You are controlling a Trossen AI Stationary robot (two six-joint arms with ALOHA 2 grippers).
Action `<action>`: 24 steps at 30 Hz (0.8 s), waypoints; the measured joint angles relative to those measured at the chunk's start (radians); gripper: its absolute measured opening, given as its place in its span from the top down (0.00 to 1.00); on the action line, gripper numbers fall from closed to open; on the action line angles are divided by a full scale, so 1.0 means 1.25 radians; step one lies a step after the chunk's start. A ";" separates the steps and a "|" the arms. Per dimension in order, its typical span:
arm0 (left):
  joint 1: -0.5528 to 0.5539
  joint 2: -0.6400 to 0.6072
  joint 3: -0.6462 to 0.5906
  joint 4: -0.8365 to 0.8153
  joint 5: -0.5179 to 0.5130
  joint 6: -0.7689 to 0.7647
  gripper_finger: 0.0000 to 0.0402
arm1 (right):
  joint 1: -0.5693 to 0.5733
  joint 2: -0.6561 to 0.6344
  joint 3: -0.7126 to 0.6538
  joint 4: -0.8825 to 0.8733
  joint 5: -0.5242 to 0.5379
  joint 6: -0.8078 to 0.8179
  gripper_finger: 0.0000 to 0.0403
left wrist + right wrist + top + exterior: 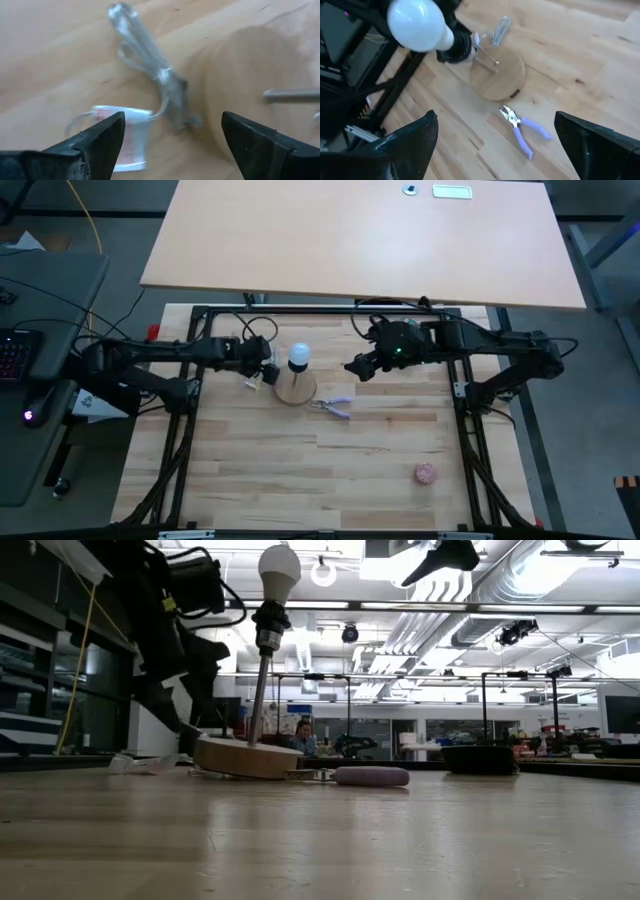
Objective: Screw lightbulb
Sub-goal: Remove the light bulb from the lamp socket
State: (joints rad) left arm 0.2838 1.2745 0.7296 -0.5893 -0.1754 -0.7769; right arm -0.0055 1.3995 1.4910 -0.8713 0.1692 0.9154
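The white lightbulb [298,357] [279,567] [416,25] stands with its base in the black socket [456,46] on top of a thin stem that rises from a round wooden disc [295,388] [247,756] [498,75]. My left gripper [262,370] [172,140] is open, low beside the disc's left side, pointing steeply down at the table and touching nothing. To the right of the bulb and higher up, my right gripper [355,368] [495,145] stands open, with nothing between its fingers.
Pliers with purple handles [335,407] [522,127] lie on the table just right of the disc. A clear bundled cord [150,65] and a white tag [127,135] lie by the disc's left. A pinkish ball [426,473] rests near the front right.
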 joint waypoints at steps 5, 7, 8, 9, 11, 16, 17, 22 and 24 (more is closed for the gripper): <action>0.026 0.027 0.000 0.016 0.019 -0.076 0.20 | 0.000 0.024 0.000 -0.003 -0.035 0.000 0.04; 0.029 0.048 0.000 0.015 0.008 -0.089 0.20 | 0.001 0.031 0.000 -0.004 -0.049 0.000 0.04; 0.030 0.060 0.000 0.016 0.003 -0.090 0.20 | 0.001 0.034 0.000 -0.004 -0.055 0.000 0.04; 0.030 0.076 0.000 0.015 -0.006 -0.090 0.20 | 0.001 0.034 0.000 -0.003 -0.056 0.000 0.04; 0.030 0.112 0.000 0.008 -0.017 -0.090 0.21 | 0.002 0.034 0.000 -0.002 -0.058 0.000 0.04; 0.029 0.189 0.003 -0.034 -0.076 -0.096 0.21 | 0.002 0.034 0.000 -0.001 -0.058 0.000 0.04; 0.029 0.196 0.003 -0.041 -0.088 -0.099 0.21 | 0.002 0.034 0.000 -0.001 -0.058 0.000 0.04; 0.029 0.192 0.003 -0.100 -0.145 -0.120 0.21 | 0.002 0.034 0.000 0.000 -0.055 0.000 0.04; 0.030 0.186 0.008 -0.151 -0.172 -0.138 0.21 | 0.002 0.034 0.000 -0.001 -0.056 0.000 0.04</action>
State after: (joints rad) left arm 0.3214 1.5067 0.7402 -0.7779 -0.3908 -0.9499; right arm -0.0036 1.4418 1.4910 -0.8722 0.0994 0.9154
